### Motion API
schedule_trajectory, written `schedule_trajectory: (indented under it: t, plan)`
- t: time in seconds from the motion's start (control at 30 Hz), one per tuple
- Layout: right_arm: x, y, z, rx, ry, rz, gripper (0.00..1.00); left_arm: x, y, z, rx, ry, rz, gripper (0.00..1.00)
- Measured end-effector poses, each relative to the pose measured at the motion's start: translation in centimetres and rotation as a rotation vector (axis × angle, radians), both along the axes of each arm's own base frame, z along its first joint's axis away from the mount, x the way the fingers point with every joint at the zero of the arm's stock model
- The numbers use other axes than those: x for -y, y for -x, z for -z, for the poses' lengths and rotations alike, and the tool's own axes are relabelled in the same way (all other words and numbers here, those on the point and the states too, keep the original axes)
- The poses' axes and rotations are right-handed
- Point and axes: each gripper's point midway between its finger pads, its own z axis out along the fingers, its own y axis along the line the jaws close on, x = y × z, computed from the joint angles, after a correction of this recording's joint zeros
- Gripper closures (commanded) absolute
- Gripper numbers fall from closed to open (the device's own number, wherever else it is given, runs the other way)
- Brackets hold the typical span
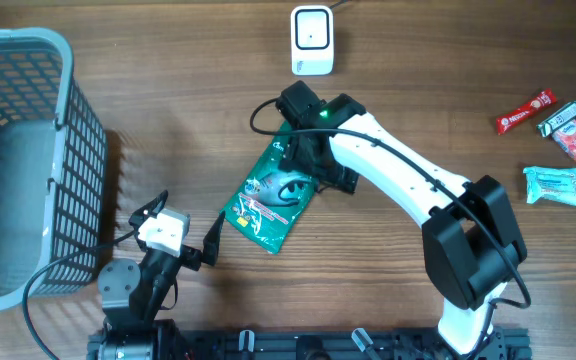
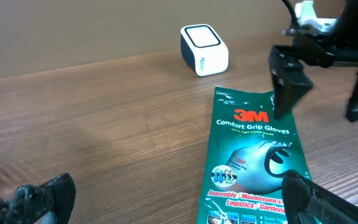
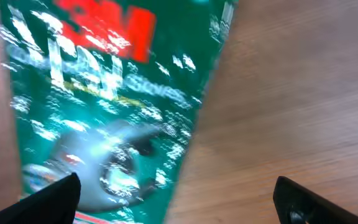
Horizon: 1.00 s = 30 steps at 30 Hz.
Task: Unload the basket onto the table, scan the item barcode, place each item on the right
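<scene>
The pack [image 1: 265, 212] lies flat mid-table, top edge under the right gripper [image 3: 179, 198], whose fingers gape wide, holding nothing. The left gripper [image 2: 179, 202], equally wide and empty, hangs off its lower-left edge. Bare wood lies between pack, scanner [image 1: 311, 40] and basket [image 1: 68, 110].

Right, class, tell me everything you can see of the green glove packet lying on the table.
The glove packet is a glossy green plastic pouch with a red 3M logo, white "Comfort Grip Gloves" lettering and a glove picture. It lies flat, printed face up, slanted on the wooden table, short of the white scanner. The right tool hangs open over its logo end, not touching it.
</scene>
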Motion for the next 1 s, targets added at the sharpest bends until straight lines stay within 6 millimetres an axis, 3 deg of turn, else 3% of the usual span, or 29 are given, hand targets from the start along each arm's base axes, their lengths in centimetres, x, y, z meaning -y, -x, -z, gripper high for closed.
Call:
schedule_trajectory:
  t: [0.2, 0.3, 0.43, 0.47, 0.5, 0.53, 0.57, 0.73, 0.93, 1.0]
  plan:
    - [-1.7, -2.1, 1.3, 0.047, -0.073, 0.179, 0.01, 0.0, 0.0, 0.0, 0.000, 0.000, 0.000, 0.00]
    - [-2.5, -2.1, 4.4, -0.009, -0.083, 0.233, 0.01, 0.0, 0.0, 0.0, 0.000, 0.000, 0.001, 0.00]
    - [-3.4, -2.0, 5.9, -0.046, -0.112, 0.247, 0.02, 0.0, 0.0, 0.0, 0.000, 0.000, 0.000, 0.00]
    - [-3.5, -2.0, 6.0, -0.052, -0.115, 0.250, 0.19, 0.0, 0.0, 0.0, 0.000, 0.000, 0.001, 0.00]
    - [-3.5, -1.9, 6.1, -0.056, -0.113, 0.250, 0.54, 0.0, 0.0, 0.0, 0.000, 0.000, 0.000, 0.00]
    - [-3.4, -1.9, 6.3, -0.063, -0.106, 0.254, 0.82, 0.0, 0.0, 0.0, 0.000, 0.000, 0.000, 0.00]
    - [-3.3, -1.8, 6.5, -0.074, -0.097, 0.256, 0.96, 0.0, 0.0, 0.0, 0.000, 0.000, 0.001, 0.00]
    - [-4.2, -2.1, 6.7, -0.103, -0.124, 0.255, 0.95, 0.0, 0.0, 0.0, 0.000, 0.000, 0.000, 0.00]
    - [0.7, 3.5, 5.5, -0.354, 0.032, 0.309, 0.95, 0.0, 0.0, 0.0, 0.000, 0.000, 0.000, 0.00]
    - [2.3, 5.6, 3.8, -0.467, 0.039, 0.328, 0.95, 0.0, 0.0, 0.0, 0.000, 0.000, 0.000, 0.00]
